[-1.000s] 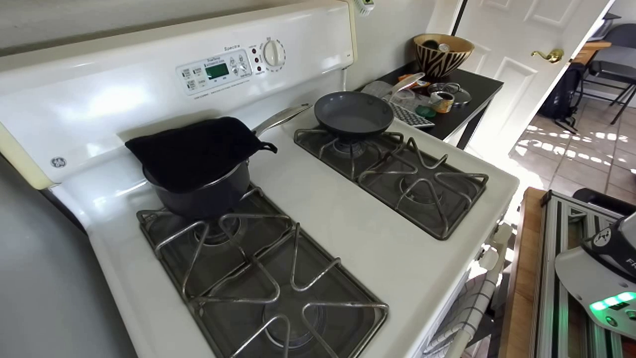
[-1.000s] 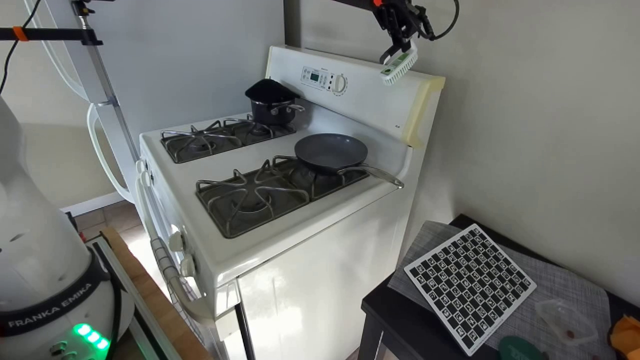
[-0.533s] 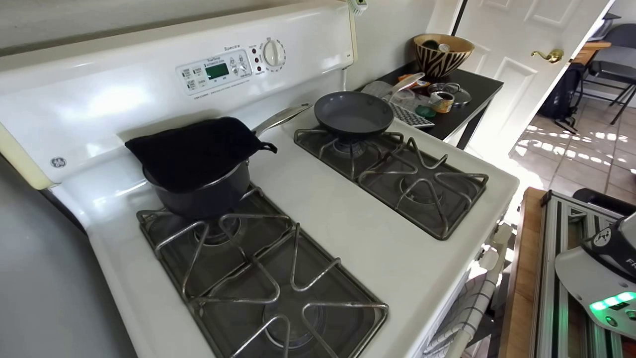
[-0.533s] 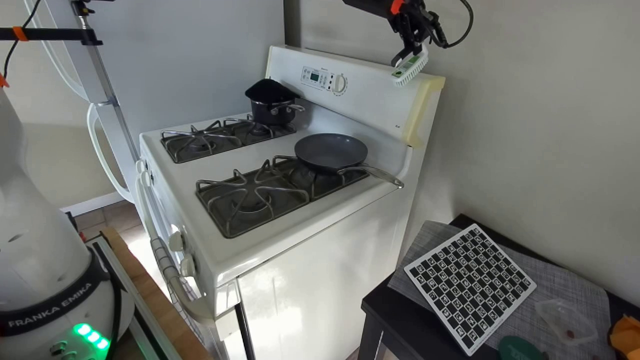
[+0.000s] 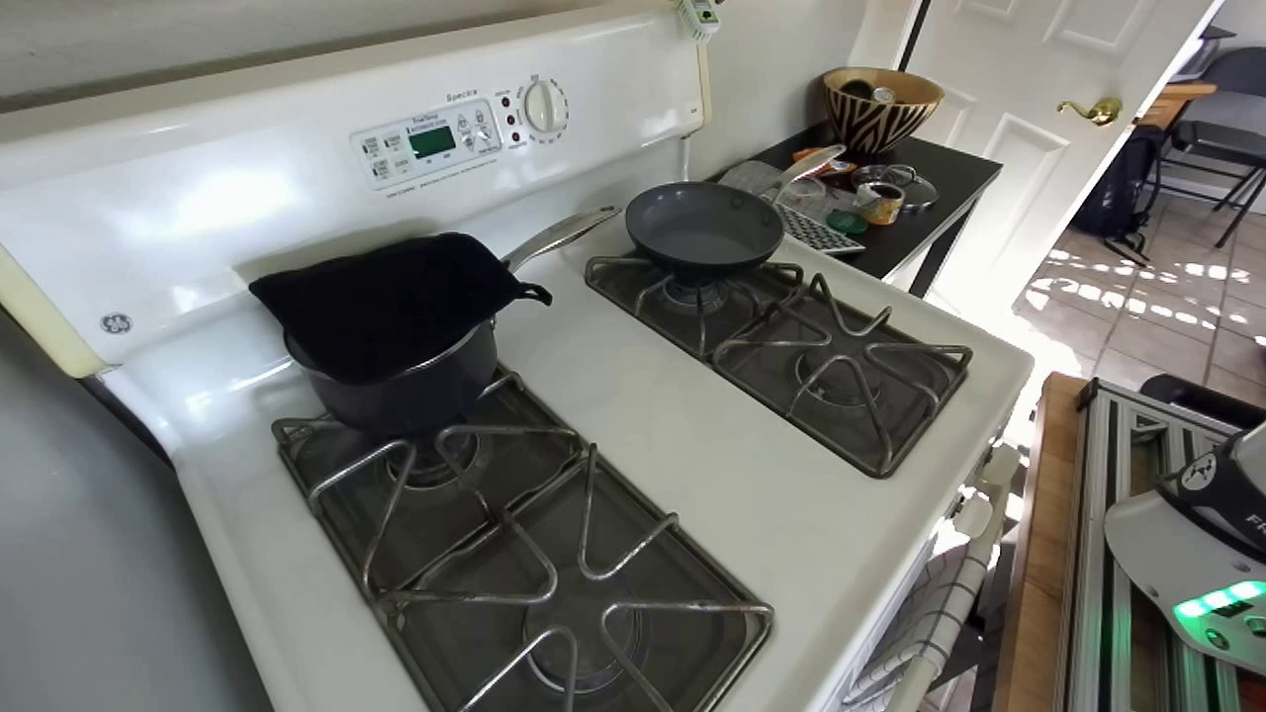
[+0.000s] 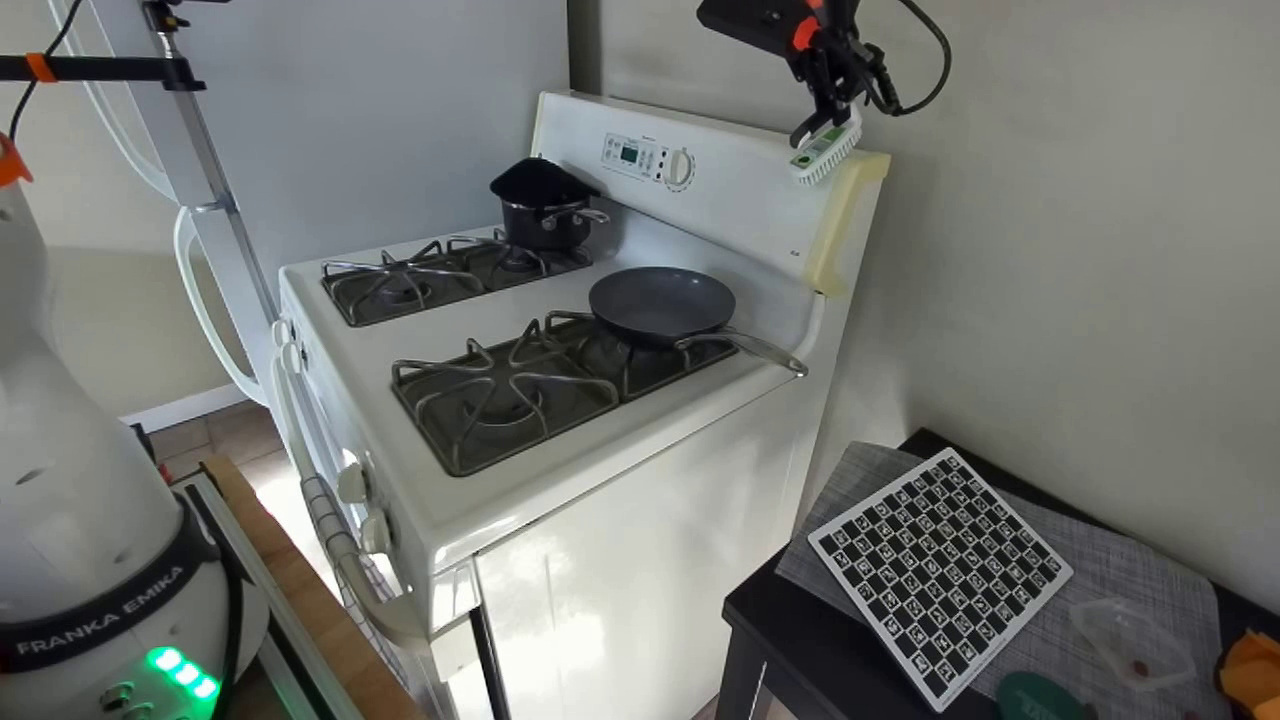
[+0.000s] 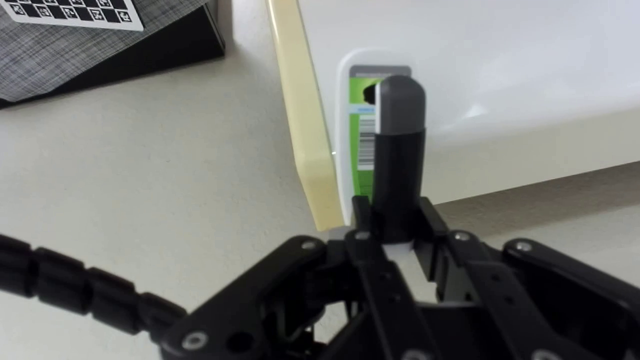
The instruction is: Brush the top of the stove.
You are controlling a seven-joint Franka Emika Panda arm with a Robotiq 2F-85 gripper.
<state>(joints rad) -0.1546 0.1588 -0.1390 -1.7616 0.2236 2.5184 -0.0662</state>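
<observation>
The brush (image 7: 361,137) has a white body, a green label and a dark handle. My gripper (image 7: 392,207) is shut on that handle, one finger at each side, in the wrist view. In an exterior view the gripper (image 6: 838,118) holds the brush (image 6: 826,152) tilted, high by the right end of the control panel. Only the brush's corner (image 5: 699,16) shows at the upper edge of an exterior view. The top of the stove (image 5: 633,425) lies well below and apart from it, white between two dark grate sections.
A black-covered pot (image 5: 396,336) stands on a rear burner. On the other rear burner sits a dark skillet (image 6: 662,303), its handle (image 6: 765,352) reaching over the stove's side. The control panel (image 6: 720,190) rises behind. A patterned board (image 6: 940,575) lies on a black table.
The gripper and brush have shifted right and a little down in an exterior view. In an exterior view the brush's corner has slid left at the upper edge. Pot and skillet stay put.
</observation>
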